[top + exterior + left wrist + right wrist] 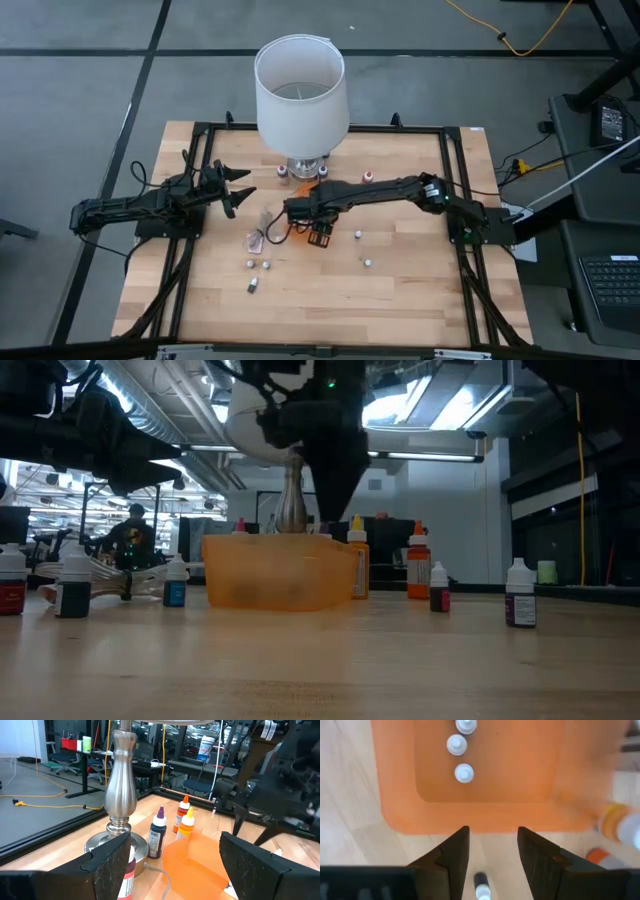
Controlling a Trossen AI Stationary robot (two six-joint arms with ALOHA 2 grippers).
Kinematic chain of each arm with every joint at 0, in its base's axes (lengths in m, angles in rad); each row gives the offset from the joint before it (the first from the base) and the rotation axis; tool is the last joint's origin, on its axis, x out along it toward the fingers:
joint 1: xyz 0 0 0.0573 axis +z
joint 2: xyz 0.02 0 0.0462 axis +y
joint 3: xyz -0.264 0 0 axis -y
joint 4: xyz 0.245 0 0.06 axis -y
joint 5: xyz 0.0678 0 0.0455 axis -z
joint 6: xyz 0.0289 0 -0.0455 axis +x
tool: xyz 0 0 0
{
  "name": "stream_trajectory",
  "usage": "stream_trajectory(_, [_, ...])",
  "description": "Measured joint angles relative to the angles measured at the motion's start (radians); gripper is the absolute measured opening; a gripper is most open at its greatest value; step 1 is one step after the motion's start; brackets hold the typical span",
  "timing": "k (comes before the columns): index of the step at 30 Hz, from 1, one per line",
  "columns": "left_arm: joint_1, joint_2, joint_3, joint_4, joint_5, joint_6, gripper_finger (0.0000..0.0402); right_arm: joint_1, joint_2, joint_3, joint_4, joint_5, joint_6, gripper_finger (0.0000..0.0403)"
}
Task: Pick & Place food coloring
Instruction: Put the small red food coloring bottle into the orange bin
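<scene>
From above I saw the right gripper (318,238) hanging over the right edge of the orange tray (485,817), near the middle of the wooden table (420,290). Its jaws stood partly apart with nothing between them; one small bottle (481,886) lay on the wood directly beneath, just outside the tray wall. Inside the tray three white-capped bottles (463,773) stood in a row. The left gripper (236,187) waited well to the left, near the lamp (300,95), its jaws spread wide and empty.

Open wood lay toward the front of the table, broken only by loose food coloring bottles (258,265) left of centre and two more (368,262) to the right. A crumpled clear wrapper (262,232) sat just beside the tray's left side. Behind the tray, bottles (187,822) crowded close to the lamp base (120,827). A black frame (450,200) bordered the table. At table height, more bottles (521,596) stood apart along the surface, with a dim workshop behind and a person (132,532) far off.
</scene>
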Motion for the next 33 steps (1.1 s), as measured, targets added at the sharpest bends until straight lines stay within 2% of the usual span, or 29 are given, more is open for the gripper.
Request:
stream_trajectory(5, [0.000, 0.000, 0.000, 0.000, 0.000, 0.000, 0.0294, 0.007, -0.087, -0.099, 0.042, 0.002, 0.032, 0.0168])
stream_trajectory(11, [0.000, 0.000, 0.000, 0.000, 0.000, 0.000, 0.0294, 0.023, -0.221, -0.303, 0.144, -0.014, 0.049, 0.0168])
stream_trajectory(18, [0.000, 0.000, 0.000, 0.000, 0.000, 0.000, 0.0294, 0.042, -0.380, -0.541, 0.235, -0.026, -0.101, 0.0168])
stream_trajectory(26, [0.000, 0.000, 0.000, 0.000, 0.000, 0.000, 0.0294, 0.042, -0.404, -0.654, 0.241, -0.050, -0.282, 0.0168])
stream_trajectory(33, [0.000, 0.000, 0.000, 0.000, 0.000, 0.000, 0.0294, 0.040, -0.441, -0.735, 0.380, -0.050, -0.375, 0.0168])
